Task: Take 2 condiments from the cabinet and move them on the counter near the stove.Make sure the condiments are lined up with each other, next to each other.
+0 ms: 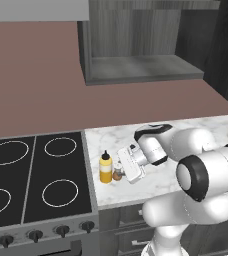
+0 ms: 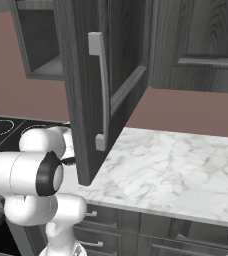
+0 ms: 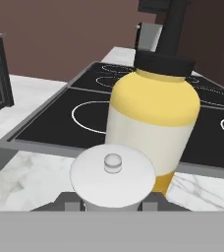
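On the worktop (image 1: pixel 151 131) at lower centre, your end effector (image 1: pixel 120 172) is gripping the shaker (image 1: pixel 117 174), risking nudging over the squeeze bottle (image 1: pixel 105 167) beside it.

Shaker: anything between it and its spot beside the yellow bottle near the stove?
Nothing visible. The brown shaker sits in the shut gripper right next to the yellow squeeze bottle, on the counter beside the stove. In the hand view its white top is directly in front of the bottle, no object between them.
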